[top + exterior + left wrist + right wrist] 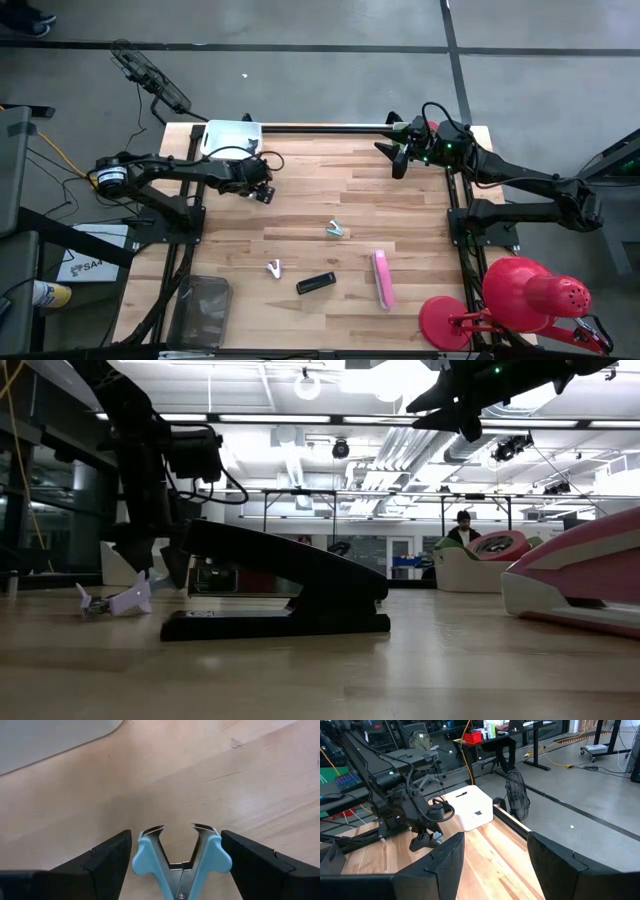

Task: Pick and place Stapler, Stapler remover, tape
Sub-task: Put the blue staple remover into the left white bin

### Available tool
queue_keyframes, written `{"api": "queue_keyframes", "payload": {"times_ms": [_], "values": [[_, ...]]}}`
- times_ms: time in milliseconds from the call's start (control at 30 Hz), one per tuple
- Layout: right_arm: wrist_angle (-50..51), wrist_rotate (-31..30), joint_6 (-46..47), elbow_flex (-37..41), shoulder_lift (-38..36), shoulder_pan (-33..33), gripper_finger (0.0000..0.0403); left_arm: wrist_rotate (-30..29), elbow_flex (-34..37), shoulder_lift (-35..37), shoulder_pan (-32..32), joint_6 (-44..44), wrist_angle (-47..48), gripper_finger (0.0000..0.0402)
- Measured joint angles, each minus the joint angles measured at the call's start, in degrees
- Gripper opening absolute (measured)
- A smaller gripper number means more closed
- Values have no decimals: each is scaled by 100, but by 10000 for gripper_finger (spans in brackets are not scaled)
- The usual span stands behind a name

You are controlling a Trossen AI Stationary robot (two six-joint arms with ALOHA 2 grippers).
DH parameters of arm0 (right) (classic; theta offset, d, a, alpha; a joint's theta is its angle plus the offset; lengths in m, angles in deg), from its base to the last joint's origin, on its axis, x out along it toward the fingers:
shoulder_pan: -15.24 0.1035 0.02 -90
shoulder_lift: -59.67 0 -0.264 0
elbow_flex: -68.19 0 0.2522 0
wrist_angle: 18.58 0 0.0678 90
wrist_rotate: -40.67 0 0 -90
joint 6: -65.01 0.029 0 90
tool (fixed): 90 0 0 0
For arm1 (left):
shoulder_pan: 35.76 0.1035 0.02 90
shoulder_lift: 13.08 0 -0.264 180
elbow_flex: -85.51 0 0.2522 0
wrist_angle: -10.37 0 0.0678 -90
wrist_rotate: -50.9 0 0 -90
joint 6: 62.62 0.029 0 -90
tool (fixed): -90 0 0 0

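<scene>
Blue plastic fills the gap between the left gripper (175, 865) fingers: a staple remover (180, 857) sits there with its steel claws pointing forward, away from the wrist, so its long axis runs along the gripper's own reach. The fingers stand wide on either side of its wings; a sliver of gap shows at each side, so whether they press it I cannot tell for sure, though it lies on the wood and I judge it not yet gripped. In the high view this gripper (262, 188) is over the back left of the table (330, 200), just in front of the white box (232, 137), which lies back and slightly toward the arm's own base. That short line from remover to box is what the move after gripping it seems to turn on: if the box is the drop spot, a small pull back over its rim is all that is then needed. Farther out, a second remover (335, 229) lies mid-table, a white one (274, 268) nearer the front, then the black stapler (316, 284) and the pink stapler (382, 278), its long axis running front to back. All of these are nearer the left arm's side or centre. A pink roll of tape is evident in a bin at the back right. The right gripper (398, 160) waits, part open and empty, high over the back right edge.
</scene>
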Motion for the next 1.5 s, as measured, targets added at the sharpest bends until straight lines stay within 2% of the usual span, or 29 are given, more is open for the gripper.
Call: {"api": "queue_keyframes", "payload": {"times_ms": [267,400,900,1133,1500], "values": [[-1,0,0,1,0,-1,209,140,0,0,0,-15,15,298],[-2,-13,-2,1,0,1,209,157,0,0,0,-20,18,281],[-2,-33,-2,0,0,-1,209,288,-7,7,2,-20,53,100],[-1,-28,-2,1,0,-1,209,367,-49,7,2,-7,124,100],[0,-26,-2,1,0,-1,209,633,-769,2,0,-2,1266,100]]}}
